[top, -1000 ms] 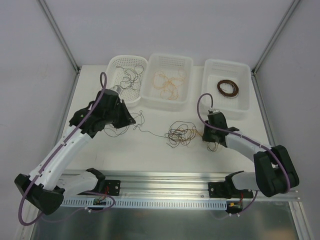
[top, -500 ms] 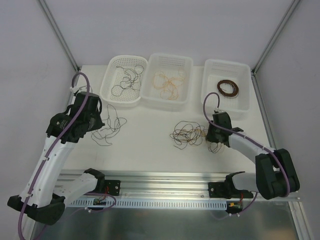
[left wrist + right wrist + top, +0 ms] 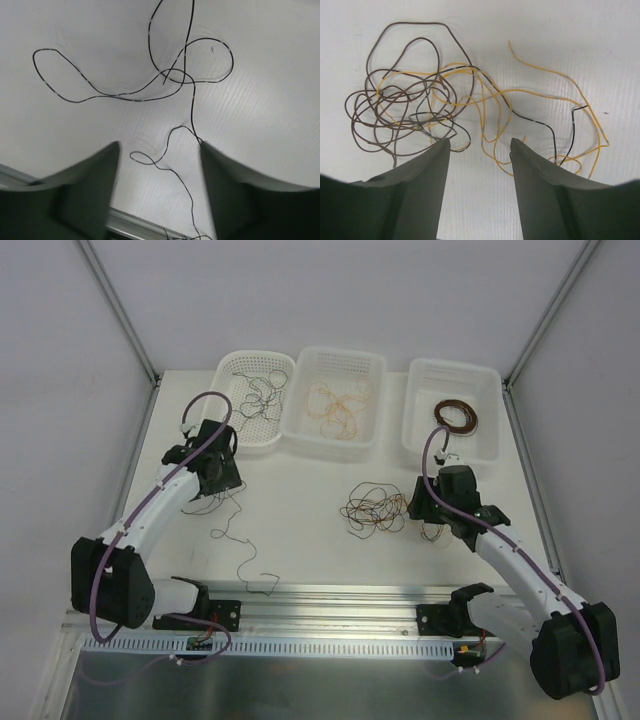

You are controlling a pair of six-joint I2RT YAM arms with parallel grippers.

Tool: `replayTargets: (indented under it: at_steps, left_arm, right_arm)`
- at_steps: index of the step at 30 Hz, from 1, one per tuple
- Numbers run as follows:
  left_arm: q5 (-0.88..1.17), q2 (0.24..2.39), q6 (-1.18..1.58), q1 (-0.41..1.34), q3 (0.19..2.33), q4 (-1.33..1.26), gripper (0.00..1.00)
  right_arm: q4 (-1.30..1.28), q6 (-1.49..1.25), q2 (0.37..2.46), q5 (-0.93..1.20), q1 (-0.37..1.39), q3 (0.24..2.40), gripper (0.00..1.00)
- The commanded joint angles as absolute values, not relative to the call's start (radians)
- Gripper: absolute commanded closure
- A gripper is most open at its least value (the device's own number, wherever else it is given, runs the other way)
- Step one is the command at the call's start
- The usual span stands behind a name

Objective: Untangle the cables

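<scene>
Now | left gripper (image 3: 159, 150): fingers spread, empty, above loose black cable (image 3: 172, 77) lying on table (image 3: 300, 540), left side | right gripper (image 3: 480, 145): spread, empty, over brown-yellow-black tangle (image 3: 405, 105) mid-table | advice: pinch one outer yellow strand, draw it slowly sideways, avoid tightening the knot.

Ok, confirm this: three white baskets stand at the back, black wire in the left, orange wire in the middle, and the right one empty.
Wrong on the last point: the right basket holds a dark-brown wire ring, seen in the top external view. The left basket does hold black wire and the middle basket orange wire.
</scene>
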State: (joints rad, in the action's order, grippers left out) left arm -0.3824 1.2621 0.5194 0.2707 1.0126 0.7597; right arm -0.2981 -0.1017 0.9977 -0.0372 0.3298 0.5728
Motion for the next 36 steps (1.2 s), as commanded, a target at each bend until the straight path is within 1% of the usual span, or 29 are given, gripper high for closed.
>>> replayTargets:
  at_steps: [1, 2, 3, 7, 9, 14, 17, 18, 20, 21, 22, 24, 25, 27, 28, 29, 32, 33, 36]
  left_arm:
    - [-0.371, 1.325, 0.543, 0.255, 1.031, 0.658, 0.13]
    - [-0.359, 1.336, 0.542, 0.253, 1.032, 0.652, 0.01]
    - [-0.351, 1.348, 0.541, 0.253, 1.038, 0.64, 0.01]
    - [-0.311, 1.437, 0.563, 0.247, 1.049, 0.62, 0.01]
    - [-0.314, 1.471, 0.575, 0.238, 1.052, 0.614, 0.01]
    - [-0.321, 1.601, 0.597, 0.203, 1.071, 0.597, 0.01]
    - [-0.324, 1.647, 0.601, 0.181, 1.071, 0.58, 0.05]
    - [-0.322, 1.657, 0.604, 0.175, 1.071, 0.575, 0.11]
    - [-0.321, 1.683, 0.606, 0.166, 1.071, 0.566, 0.18]
    - [-0.318, 1.698, 0.607, 0.164, 1.072, 0.566, 0.27]
    - [-0.311, 1.704, 0.609, 0.164, 1.072, 0.565, 0.33]
    - [-0.304, 1.71, 0.612, 0.164, 1.065, 0.565, 0.48]
    - [-0.302, 1.707, 0.612, 0.164, 1.062, 0.566, 0.68]
    - [-0.302, 1.68, 0.609, 0.164, 1.046, 0.568, 0.84]
    - [-0.302, 1.663, 0.607, 0.164, 1.04, 0.571, 0.98]
    - [-0.302, 1.643, 0.598, 0.164, 1.034, 0.574, 1.0]
    - [-0.31, 1.527, 0.583, 0.164, 1.035, 0.618, 1.0]
    - [-0.319, 1.455, 0.575, 0.164, 1.04, 0.63, 1.0]
    - [-0.328, 1.326, 0.542, 0.164, 1.1, 0.704, 1.0]
  right_arm:
    - [-0.36, -0.057, 0.922, -0.015, 0.337, 0.637, 0.44]
    - [-0.364, -0.052, 0.91, -0.012, 0.337, 0.64, 0.43]
    - [-0.367, -0.052, 0.901, -0.009, 0.337, 0.643, 0.41]
    - [-0.376, -0.048, 0.859, -0.008, 0.337, 0.649, 0.37]
    - [-0.374, -0.045, 0.85, 0.034, 0.339, 0.646, 0.37]
    - [-0.374, -0.044, 0.845, 0.046, 0.337, 0.634, 0.36]
    - [-0.37, -0.044, 0.839, 0.052, 0.339, 0.627, 0.36]
    - [-0.37, -0.044, 0.835, 0.054, 0.339, 0.623, 0.36]
    - [-0.37, -0.043, 0.833, 0.052, 0.337, 0.618, 0.36]
    - [-0.371, -0.044, 0.833, 0.054, 0.339, 0.617, 0.36]
    - [-0.373, -0.044, 0.831, 0.054, 0.339, 0.617, 0.36]
    - [-0.374, -0.044, 0.83, 0.057, 0.337, 0.615, 0.36]
    - [-0.376, -0.044, 0.827, 0.055, 0.337, 0.614, 0.36]
    - [-0.377, -0.041, 0.824, 0.054, 0.339, 0.614, 0.36]
    - [-0.379, -0.041, 0.822, 0.052, 0.337, 0.612, 0.36]
    - [-0.379, -0.041, 0.822, 0.052, 0.337, 0.612, 0.36]
    - [-0.38, -0.041, 0.822, 0.054, 0.336, 0.612, 0.36]
    - [-0.38, -0.04, 0.822, 0.057, 0.337, 0.612, 0.36]
    - [-0.382, -0.04, 0.824, 0.058, 0.337, 0.614, 0.36]
